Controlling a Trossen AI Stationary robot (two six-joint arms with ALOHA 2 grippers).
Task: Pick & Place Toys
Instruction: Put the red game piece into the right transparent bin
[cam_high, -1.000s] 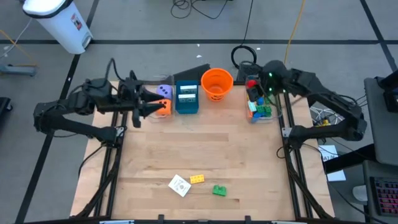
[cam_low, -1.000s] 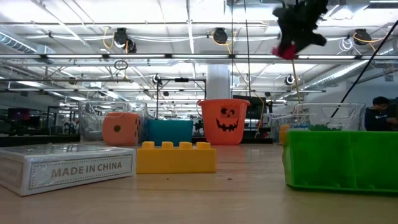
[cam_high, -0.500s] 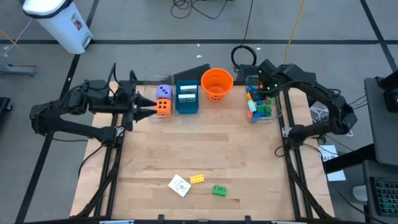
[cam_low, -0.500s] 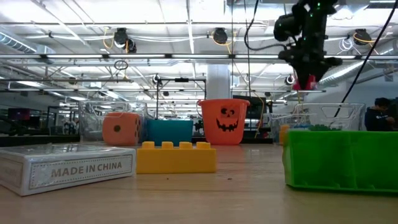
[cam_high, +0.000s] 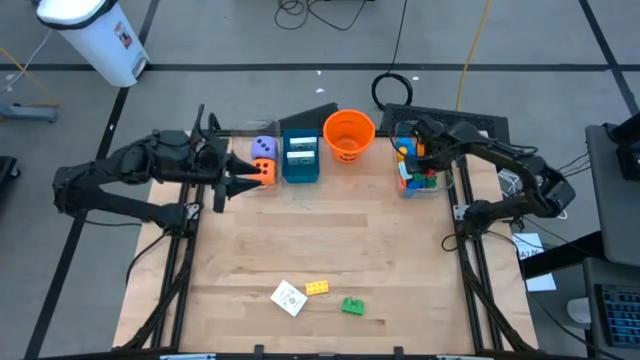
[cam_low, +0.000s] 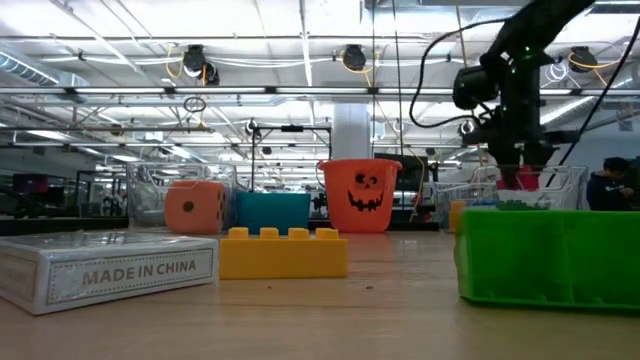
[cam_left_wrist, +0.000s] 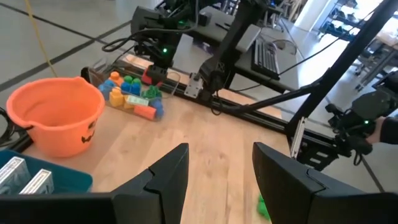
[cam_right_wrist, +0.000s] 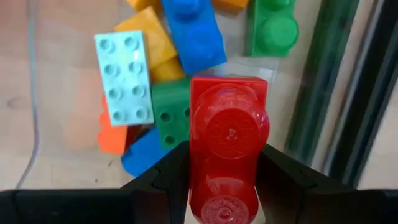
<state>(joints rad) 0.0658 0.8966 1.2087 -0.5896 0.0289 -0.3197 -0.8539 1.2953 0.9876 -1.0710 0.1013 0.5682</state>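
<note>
Right wrist view: right pincer (cam_right_wrist: 227, 180) was clamped on a red brick (cam_right_wrist: 228, 134), studs facing the camera, held above the clear bin (cam_right_wrist: 37, 93).
Bin contents: a pale blue brick (cam_right_wrist: 124, 78), a blue brick (cam_right_wrist: 189, 31), green, yellow and orange bricks lay jumbled under the red one.
High view, right side: right pincer (cam_high: 413, 152) hung over the bin of bricks (cam_high: 417, 178) at the worktop's far right corner, just beside the orange bucket (cam_high: 349, 134).
Left pincer: left pincer (cam_high: 243, 177) sat at the far left, fingers (cam_left_wrist: 168, 177) apart and holding nothing, tips high above the level of the orange die (cam_high: 263, 172); a purple die (cam_high: 264, 149) sat behind it.
Middle of far edge: a teal box (cam_high: 300, 157) stood between the dice and the bucket.
Near edge: a white card pack (cam_high: 289, 298), a yellow brick (cam_high: 317, 288) and a green brick (cam_high: 352, 306) lay close together on the worktop (cam_high: 330, 235), well apart from both arms.
Low view: the card pack (cam_low: 105, 266) read "MADE IN CHINA".
</note>
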